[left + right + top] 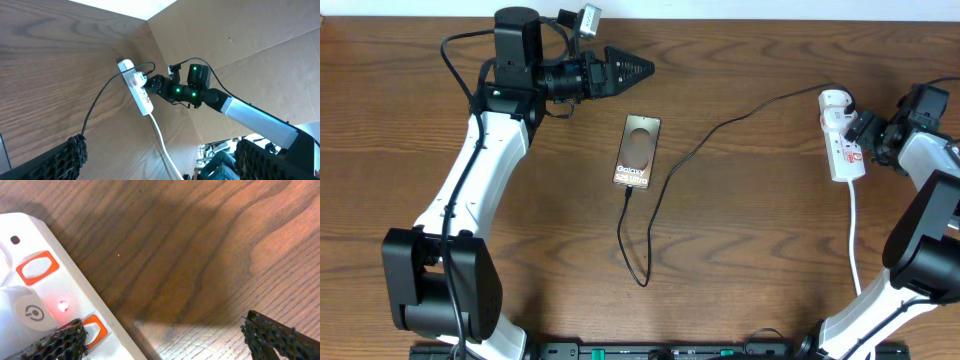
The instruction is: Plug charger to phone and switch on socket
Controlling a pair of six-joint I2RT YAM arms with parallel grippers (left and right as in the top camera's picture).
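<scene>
Brown wood-grain counter [750, 250] fills the overhead view. Two white-and-black arms reach in, the left arm [470, 190] to the upper left and the right arm [920, 230] at the right edge. The socket [839, 140] is a narrow white strip with a rounded top end and red marks. It lies lengthwise near the right edge, with its white cord [855, 240] trailing toward the near edge. The phone [638, 150] lies flat mid-counter, well apart from the socket: grey rim, brownish face, dark oval, white "Galaxy" lettering. The charger [710, 135] is a thin black cable running from the socket's top end, curving left and looping below the phone, and its tip [628, 192] meets the phone's lower edge. The left fingers [630, 70] hover up-left of the phone, spread apart and holding nothing. The right fingers [55, 341] are also wide apart with nothing clamped. Overhead they sit just beside the socket's right side. The right wrist view alone shows the socket close up: orange-red framed switches [37, 267], a white plug with a power symbol [30, 312] and a small red light [62, 306] glowing. One finger there overlaps the lower switch, but I cannot tell if it is touching. The left wrist view alone shows a side-on look at the socket with the cable arching off its top, plus green lights on the right arm. The phone's edge shows at the lower left of that frame.
</scene>
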